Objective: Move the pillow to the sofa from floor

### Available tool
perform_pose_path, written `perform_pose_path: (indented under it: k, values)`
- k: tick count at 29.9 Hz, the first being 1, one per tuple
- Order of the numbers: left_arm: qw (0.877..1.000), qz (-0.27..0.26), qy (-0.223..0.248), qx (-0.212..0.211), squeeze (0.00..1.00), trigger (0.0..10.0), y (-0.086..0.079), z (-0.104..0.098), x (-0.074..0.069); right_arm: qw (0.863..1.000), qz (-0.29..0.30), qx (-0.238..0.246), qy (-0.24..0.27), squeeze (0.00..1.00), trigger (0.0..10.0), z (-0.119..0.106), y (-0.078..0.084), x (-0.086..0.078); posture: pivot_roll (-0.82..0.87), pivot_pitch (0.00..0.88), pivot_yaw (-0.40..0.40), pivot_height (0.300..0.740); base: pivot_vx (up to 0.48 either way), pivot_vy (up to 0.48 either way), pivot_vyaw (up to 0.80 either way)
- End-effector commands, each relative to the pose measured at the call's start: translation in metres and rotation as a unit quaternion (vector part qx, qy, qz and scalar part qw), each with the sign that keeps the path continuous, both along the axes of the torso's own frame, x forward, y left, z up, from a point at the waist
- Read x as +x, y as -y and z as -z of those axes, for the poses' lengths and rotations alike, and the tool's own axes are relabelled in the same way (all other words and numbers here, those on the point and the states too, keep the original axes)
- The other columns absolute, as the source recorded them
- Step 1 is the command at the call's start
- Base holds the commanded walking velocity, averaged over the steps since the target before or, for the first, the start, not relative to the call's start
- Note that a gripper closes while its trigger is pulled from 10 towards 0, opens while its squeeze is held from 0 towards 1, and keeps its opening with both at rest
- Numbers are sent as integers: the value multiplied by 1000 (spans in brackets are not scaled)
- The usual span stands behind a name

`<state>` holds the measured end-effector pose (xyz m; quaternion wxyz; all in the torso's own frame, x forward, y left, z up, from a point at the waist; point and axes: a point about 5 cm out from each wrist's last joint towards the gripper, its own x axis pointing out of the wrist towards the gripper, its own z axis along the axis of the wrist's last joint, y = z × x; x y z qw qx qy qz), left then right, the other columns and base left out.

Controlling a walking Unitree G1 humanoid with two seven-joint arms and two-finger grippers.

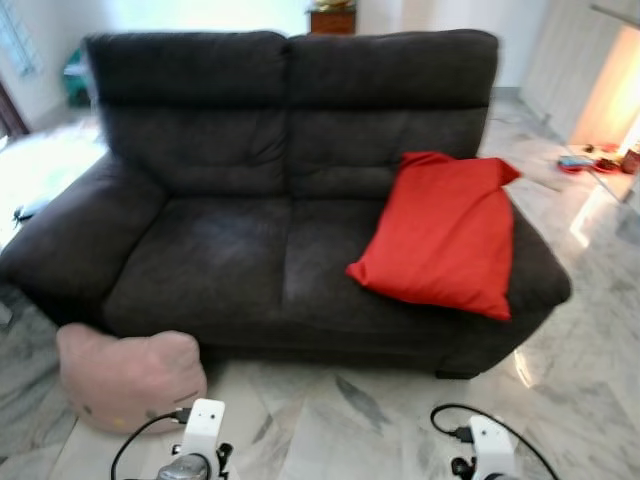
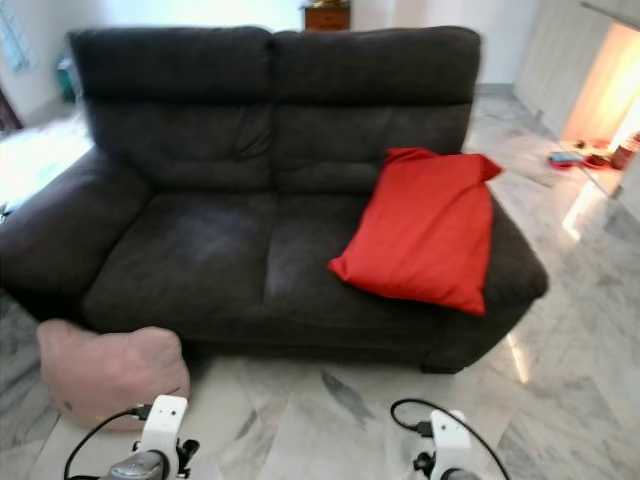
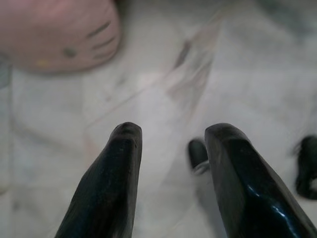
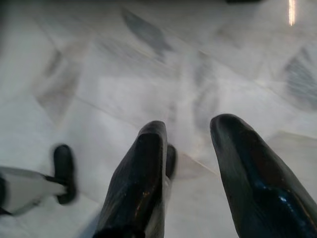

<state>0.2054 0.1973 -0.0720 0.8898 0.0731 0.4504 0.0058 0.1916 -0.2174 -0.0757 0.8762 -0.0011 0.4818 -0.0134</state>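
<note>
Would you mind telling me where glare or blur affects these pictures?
Left eye view: window light washes out the pale marble floor left of the dark grey fabric sofa; the red pillow stays fairly sharp. Left wrist view: the pink pillow is soft, the left gripper fairly sharp.

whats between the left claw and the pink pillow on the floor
Only bare marble floor, seen in the left wrist view, between the open left claw and the pink pillow.
</note>
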Motion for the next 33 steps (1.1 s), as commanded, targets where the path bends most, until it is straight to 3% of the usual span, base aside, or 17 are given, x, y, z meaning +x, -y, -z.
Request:
perform_pose_path:
  k: [1, 9, 13, 33]
  values:
    - [1000, 8, -1, -1, 0, 10000, 5, -1, 3, 1000, 5, -11, 1, 0, 10000, -1, 8, -1, -55, 0, -2, 740, 0, 390, 0]
    - [1000, 11, -2, 0, 0, 10000, 4, 0, 2, 1000, 4, -8, 2, 0, 10000, -1, 7, -2, -59, 0, 1, 740, 0, 387, 0]
    - [1000, 12, -3, 1, 0, 10000, 4, 0, 1, 1000, 5, -7, 0, 0, 10000, 0, 7, -2, -62, 0, 3, 740, 0, 388, -800]
    - [1000, 9, 0, 1, 0, 10000, 4, -1, 4, 1000, 5, -5, 3, 0, 10000, -2, 7, 0, -56, 0, 2, 740, 0, 388, 0]
